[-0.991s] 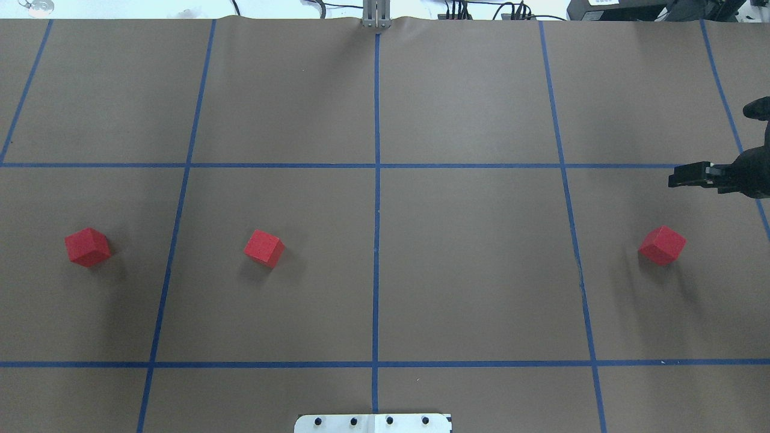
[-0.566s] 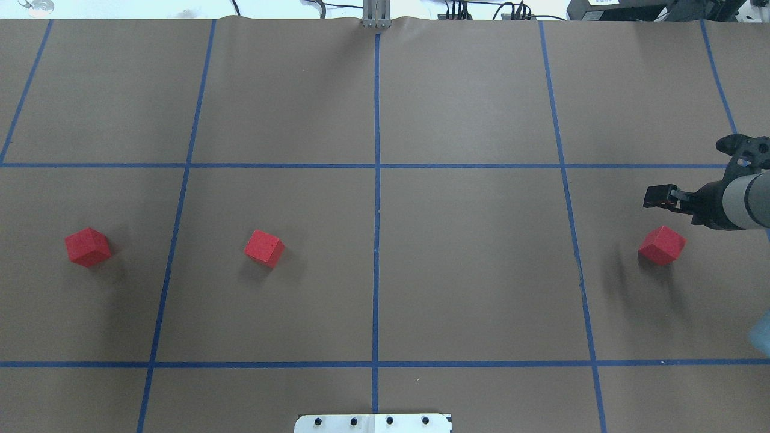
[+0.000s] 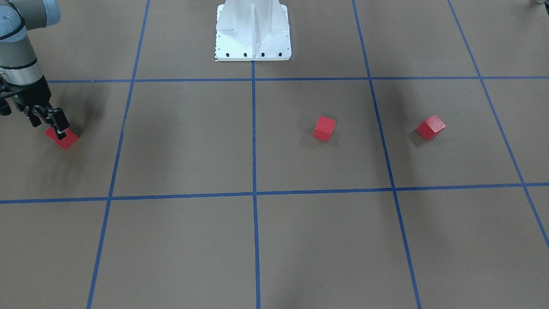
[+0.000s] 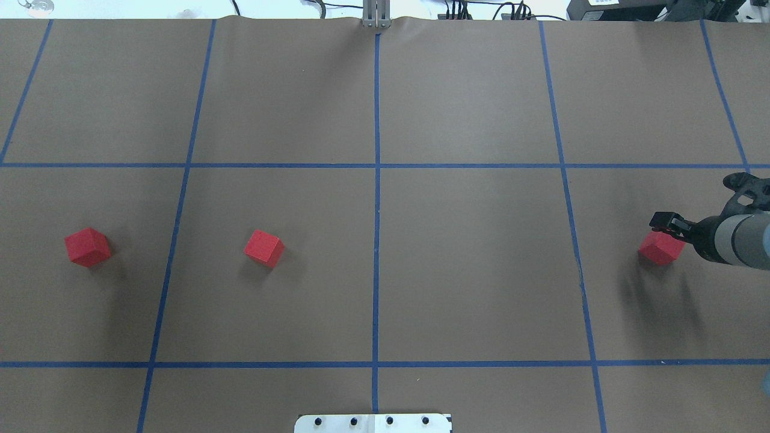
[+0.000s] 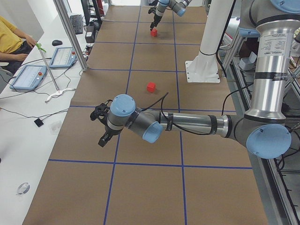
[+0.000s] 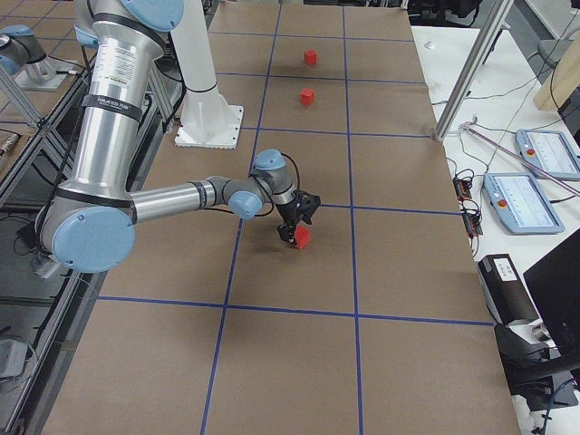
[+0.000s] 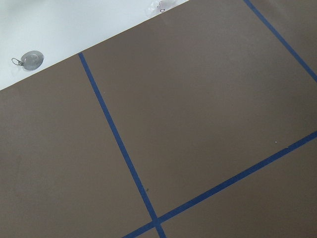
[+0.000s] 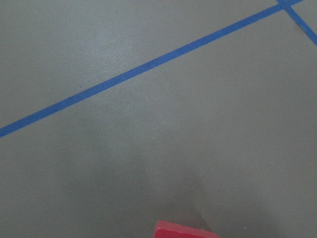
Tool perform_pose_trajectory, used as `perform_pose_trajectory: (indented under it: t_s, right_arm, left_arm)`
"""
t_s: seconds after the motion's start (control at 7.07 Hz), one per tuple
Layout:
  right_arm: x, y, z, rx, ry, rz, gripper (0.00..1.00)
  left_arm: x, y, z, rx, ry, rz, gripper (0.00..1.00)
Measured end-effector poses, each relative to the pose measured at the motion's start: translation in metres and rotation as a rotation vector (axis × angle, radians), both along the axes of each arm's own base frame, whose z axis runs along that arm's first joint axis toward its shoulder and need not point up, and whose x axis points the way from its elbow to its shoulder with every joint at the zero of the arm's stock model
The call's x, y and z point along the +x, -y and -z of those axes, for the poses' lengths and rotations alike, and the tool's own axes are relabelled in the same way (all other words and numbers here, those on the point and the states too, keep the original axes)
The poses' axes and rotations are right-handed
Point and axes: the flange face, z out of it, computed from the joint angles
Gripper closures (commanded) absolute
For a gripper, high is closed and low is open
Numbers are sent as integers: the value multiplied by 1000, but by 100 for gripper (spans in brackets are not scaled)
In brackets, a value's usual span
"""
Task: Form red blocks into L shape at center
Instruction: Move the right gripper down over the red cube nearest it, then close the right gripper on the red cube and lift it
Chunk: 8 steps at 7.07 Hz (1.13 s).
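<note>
Lighting was bright, even and diffuse from overhead, soft-edged shadows lay on the brown counter beside the red blocks and below the right arm, and the right wrist view was greyish and blurred.

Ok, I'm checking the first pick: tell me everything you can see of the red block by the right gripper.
The red block is a small matte cube, plain-faced, lying flat on the brown paper at the robot's far right, turned diagonal to the blue tape lines. The right gripper hangs close above it; contact cannot be told.
</note>
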Motion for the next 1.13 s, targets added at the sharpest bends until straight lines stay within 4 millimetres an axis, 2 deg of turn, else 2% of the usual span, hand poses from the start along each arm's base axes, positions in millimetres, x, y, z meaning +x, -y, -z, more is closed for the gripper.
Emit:
perform_pose_trajectory:
  t_s: [0.71,1.13]
  right_arm:
    - [-14,-5,8,-15,-7,-33,7]
    - [-36,1,16,-36,-73,-24,22]
  left_arm:
    - [0,-2,-2,9,0,-1,0]
    - [0,-3,-5,4,0,-1,0]
